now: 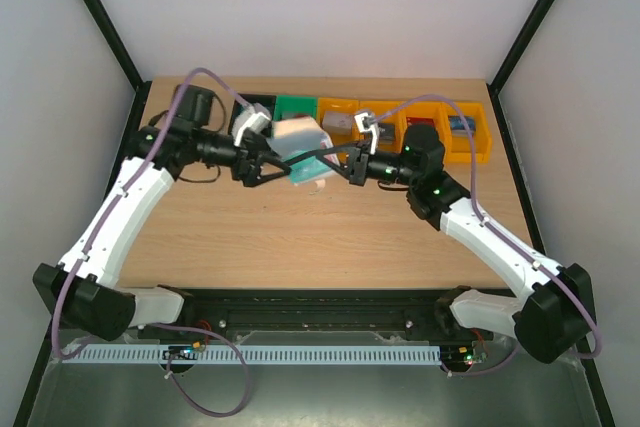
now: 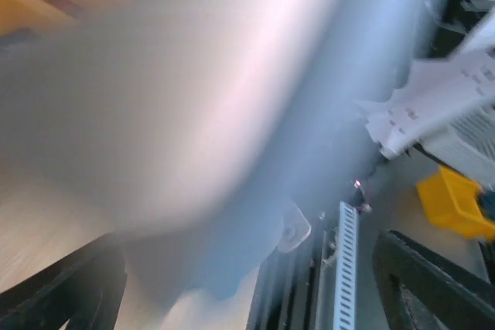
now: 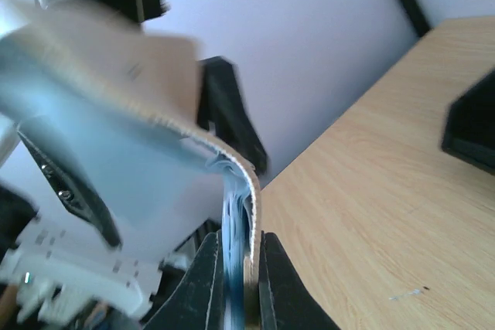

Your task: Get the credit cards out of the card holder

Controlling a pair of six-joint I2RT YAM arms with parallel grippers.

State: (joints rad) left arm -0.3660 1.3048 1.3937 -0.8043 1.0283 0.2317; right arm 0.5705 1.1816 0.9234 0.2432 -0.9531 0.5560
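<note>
Currently I hold the card holder [image 1: 303, 152] above the table [image 1: 300, 247], between both arms. The right pincer [image 3: 238, 256] is clamped on its folded edge. The left pincer [image 1: 268, 167] meets the opposite side, but it is open, not gripping.

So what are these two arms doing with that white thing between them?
A card holder is up in the air over the table, between the two arms. The right gripper pinches its folded edge, fingers closed on it. The left gripper is at the opposite side, but it is open, not gripping. Whether anything has been taken out is unclear.
</note>
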